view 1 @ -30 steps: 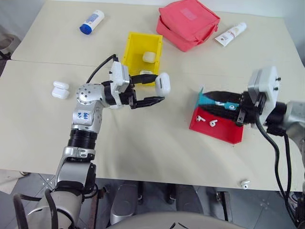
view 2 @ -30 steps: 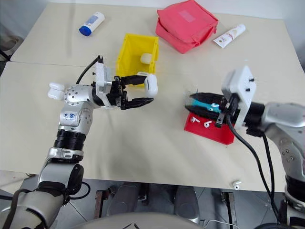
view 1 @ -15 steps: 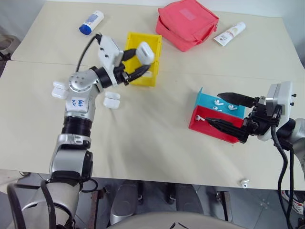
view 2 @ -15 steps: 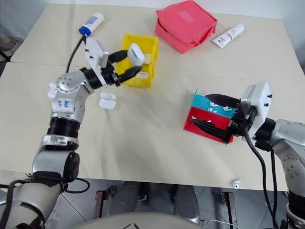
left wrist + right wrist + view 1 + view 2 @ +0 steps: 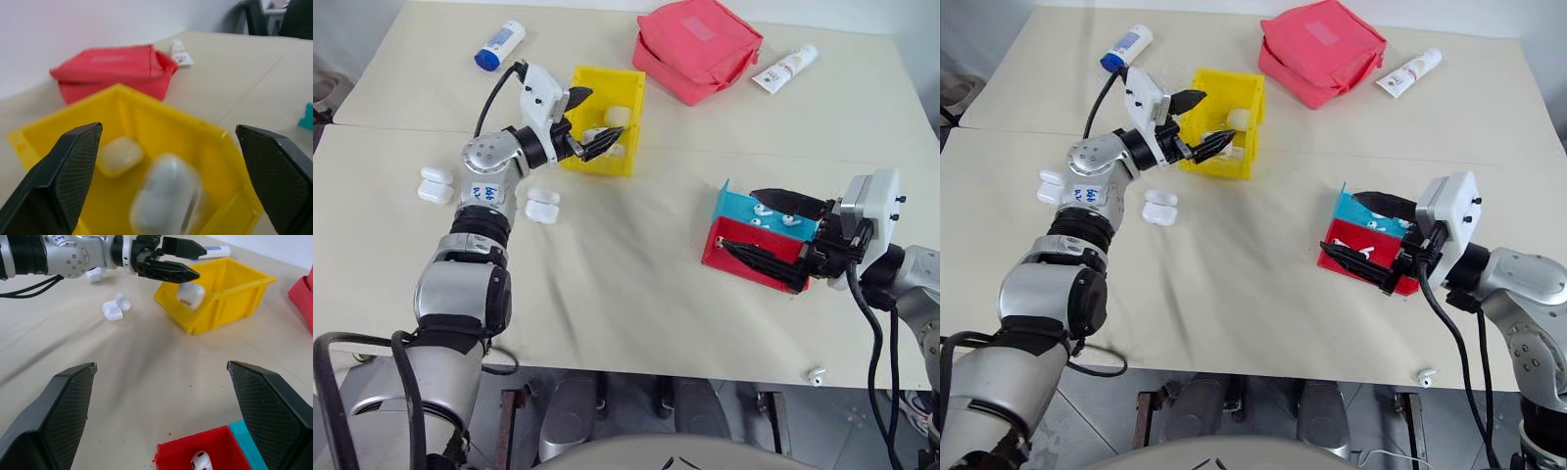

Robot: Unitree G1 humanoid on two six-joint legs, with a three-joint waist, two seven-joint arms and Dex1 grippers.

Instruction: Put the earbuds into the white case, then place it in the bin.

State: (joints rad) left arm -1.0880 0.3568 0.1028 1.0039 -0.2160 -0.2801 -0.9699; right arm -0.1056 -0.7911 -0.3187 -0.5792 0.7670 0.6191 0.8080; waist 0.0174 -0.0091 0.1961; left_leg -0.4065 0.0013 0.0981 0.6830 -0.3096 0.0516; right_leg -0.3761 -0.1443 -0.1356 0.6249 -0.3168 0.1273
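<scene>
In the upper left of the frame, the left gripper (image 5: 592,119) spreads its fingers over the bright yellow plastic bin (image 5: 629,164), a glossy white case (image 5: 190,294) falling between; the right gripper (image 5: 766,231) fingers spread.

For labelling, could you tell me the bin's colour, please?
Bright yellow bin, clearest in the left eye view.

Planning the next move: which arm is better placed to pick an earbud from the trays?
Right: its open right gripper hovers at the red tray holding earbuds; the left gripper is over the bin.
</scene>
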